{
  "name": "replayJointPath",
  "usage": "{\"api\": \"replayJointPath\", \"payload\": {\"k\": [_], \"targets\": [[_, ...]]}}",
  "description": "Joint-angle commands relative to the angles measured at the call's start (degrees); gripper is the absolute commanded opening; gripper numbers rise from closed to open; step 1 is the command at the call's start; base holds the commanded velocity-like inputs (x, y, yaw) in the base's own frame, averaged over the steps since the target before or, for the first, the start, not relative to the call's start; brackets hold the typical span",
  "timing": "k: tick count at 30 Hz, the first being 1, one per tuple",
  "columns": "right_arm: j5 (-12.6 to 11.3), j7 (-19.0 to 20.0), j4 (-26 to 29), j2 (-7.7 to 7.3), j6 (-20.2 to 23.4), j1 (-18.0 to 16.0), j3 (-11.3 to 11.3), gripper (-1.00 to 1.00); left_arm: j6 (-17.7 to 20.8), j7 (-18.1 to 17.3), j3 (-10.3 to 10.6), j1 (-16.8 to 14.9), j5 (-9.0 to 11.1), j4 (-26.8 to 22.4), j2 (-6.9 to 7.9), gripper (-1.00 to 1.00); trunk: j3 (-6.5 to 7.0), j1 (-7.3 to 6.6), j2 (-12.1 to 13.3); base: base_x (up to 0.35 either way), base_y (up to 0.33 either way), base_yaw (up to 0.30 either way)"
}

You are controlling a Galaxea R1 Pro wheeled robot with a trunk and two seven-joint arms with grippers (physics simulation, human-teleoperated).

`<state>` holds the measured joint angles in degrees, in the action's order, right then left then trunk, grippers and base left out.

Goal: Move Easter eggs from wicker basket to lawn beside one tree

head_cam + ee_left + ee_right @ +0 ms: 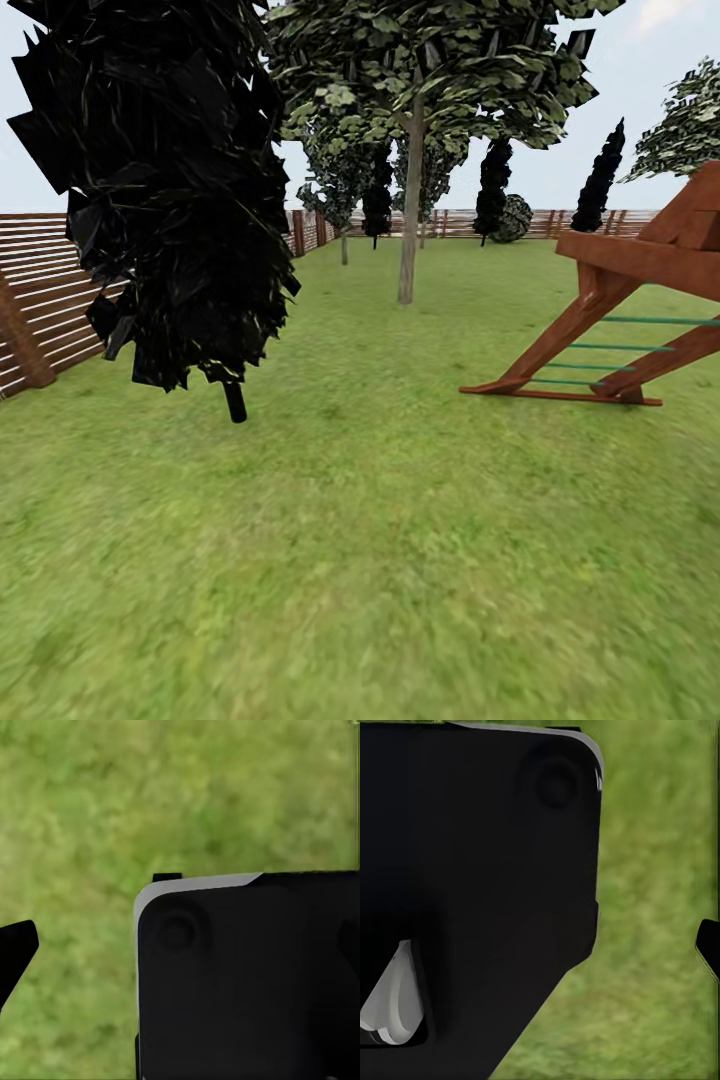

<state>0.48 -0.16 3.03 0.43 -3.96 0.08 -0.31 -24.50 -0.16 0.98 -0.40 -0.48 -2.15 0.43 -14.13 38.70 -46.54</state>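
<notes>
Green lawn (380, 520) fills the head view; a tree (409, 200) with a straight grey-brown trunk and leafy crown stands far ahead, past a black cypress (170, 200) and a wooden frame (620, 320), in front of a fence. Both wrist views show grass under dark robot bodywork (247, 975); whether either gripper is open or closed cannot be told.
</notes>
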Motion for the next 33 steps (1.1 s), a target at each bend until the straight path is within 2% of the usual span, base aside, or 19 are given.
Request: {"api": "replayJointPath", "payload": {"k": [1, 17, 33], "targets": [[0.0, 0.0, 0.1, 0.01, -0.1, 0.0, 0.0, 1.0, -0.2, 0.0, 0.1, 0.0, 0.0, 0.0, 0.01, 1.0, -0.06, 0.04, 0.0, 0.313, -0.081, 0.0], [0.0, 0.0, 0.0, 0.01, -0.1, 0.0, 0.0, 1.0, -0.2, 0.0, 0.1, 0.0, 0.0, 0.0, -0.05, 1.0, -0.06, 0.04, 0.0, 0.312, -0.076, 0.0], [0.0, 0.0, 0.0, 0.01, -0.1, 0.0, 0.0, 1.0, -0.2, 0.0, 0.1, 0.0, 0.0, 0.0, 0.01, 1.0, -0.06, 0.04, 0.0, 0.308, -0.006, 0.0]]}}
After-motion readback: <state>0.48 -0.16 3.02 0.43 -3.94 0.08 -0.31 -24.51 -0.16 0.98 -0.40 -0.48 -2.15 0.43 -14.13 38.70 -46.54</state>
